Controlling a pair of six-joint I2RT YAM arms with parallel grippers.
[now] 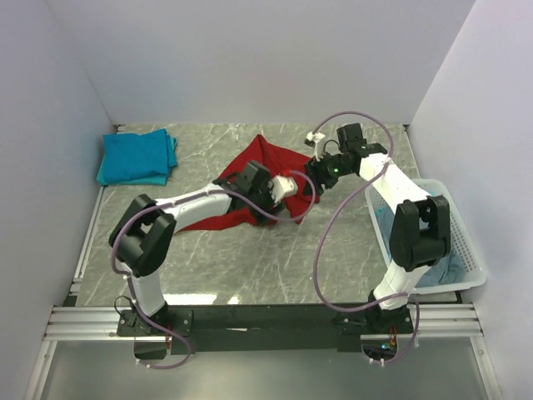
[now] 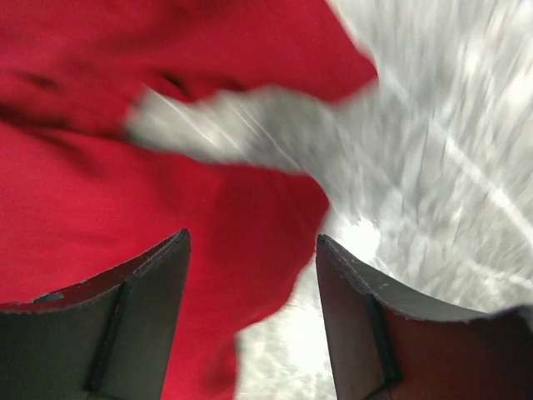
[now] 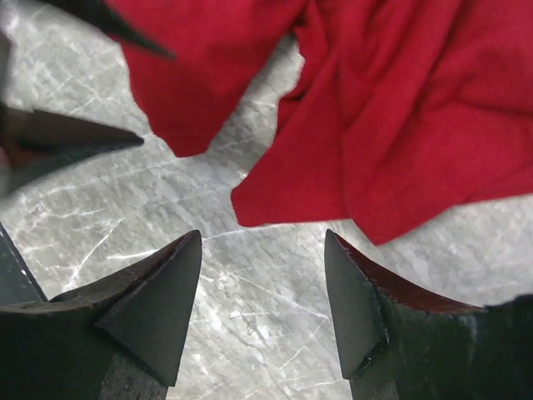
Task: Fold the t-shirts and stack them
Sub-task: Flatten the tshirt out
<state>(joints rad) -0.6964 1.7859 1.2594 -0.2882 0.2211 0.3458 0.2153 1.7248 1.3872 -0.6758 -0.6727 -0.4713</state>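
We see both grippers standing wide open, and neither one holds anything.

The left gripper (image 2: 250, 242) hangs over the bright red short-sleeved cloth t-shirt (image 2: 125, 208). Its two dark fingers (image 2: 133, 317) are spread well apart, with red cloth and a strip of bare stone showing between them. The left wrist view is blurred, so we cannot tell whether the fingertips touch the cloth.

The right gripper (image 3: 262, 237) is open about as far. Between its fingers (image 3: 158, 300) we see only the grey marbled worktop (image 3: 250, 317), and the red t-shirt's (image 3: 400, 125) hem lies just beyond the fingertips, apart from them.

From above, the red t-shirt (image 1: 265, 157) lies crumpled and unfolded around the middle of the worktop (image 1: 250, 258), somewhat toward the far edge. The two grippers meet over its right side, the left gripper (image 1: 293, 190) just beside the right gripper (image 1: 316, 177).

A folded stack of teal cloth t-shirts (image 1: 137, 157) sits at the far left corner of the worktop. A white plastic lattice basket (image 1: 466, 250) rests at the right edge, with some teal cloth (image 1: 383, 215) showing inside it.
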